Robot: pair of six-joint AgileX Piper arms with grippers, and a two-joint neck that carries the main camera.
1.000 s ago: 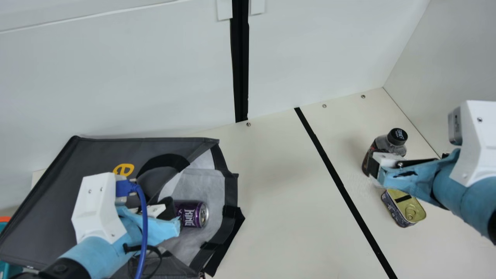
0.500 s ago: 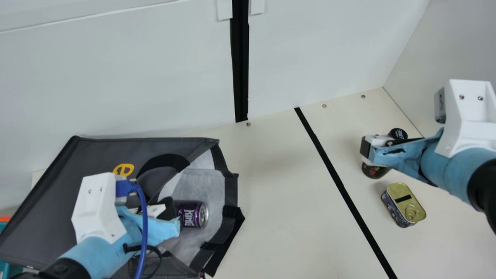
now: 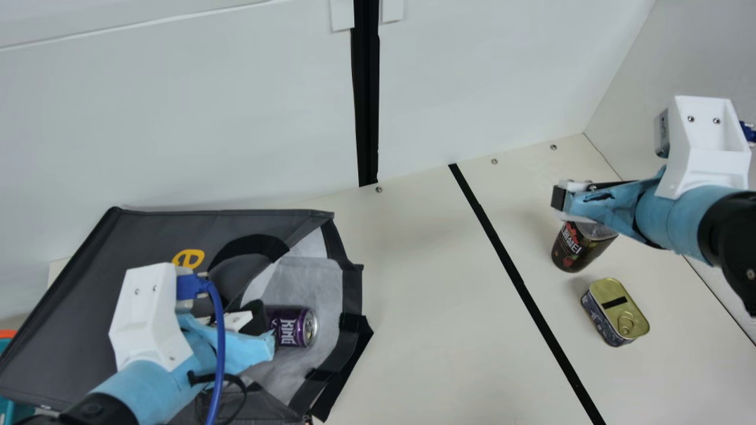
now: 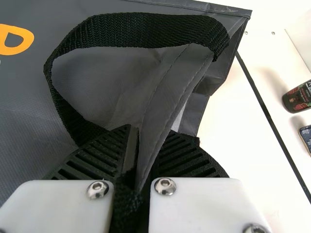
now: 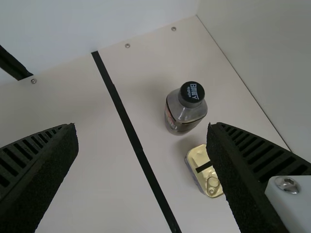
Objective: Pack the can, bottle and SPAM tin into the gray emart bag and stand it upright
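Since the robot's left arm is nearest, I'll start there: the left pincer [image 3: 264, 332] is clamped on the gray emart bag [image 3: 118, 254], pinching a fold of gray fabric plus some black strap [image 4: 141, 30]. A blue cable [image 3: 220, 348] loops down past that wrist. The bag itself is lying on its side, yellow marking up, its mouth gaping toward the right arm. Inside, the purple can [image 3: 290, 326] is on its side on the pale lining [image 3: 304, 277], lid end facing out of the mouth, pretty much right beside the pincer; can't tell if they touch. Over the black line [image 3: 517, 280] on the cream tabletop [image 3: 425, 295], the SPAM tin [image 3: 617, 304] sits flat, gold pull-tab lid up. Just past it is the dark bottle [image 3: 580, 248], standing upright, near the tin but apart from it. The right pincer [image 3: 560, 202] hangs over that way with nothing in it, fingers spread nice and wide, and in the main view it blocks the black cap [image 5: 192, 92]. Way at the back there's a white wall [image 3: 207, 118] with a black vertical strip [image 3: 366, 106].
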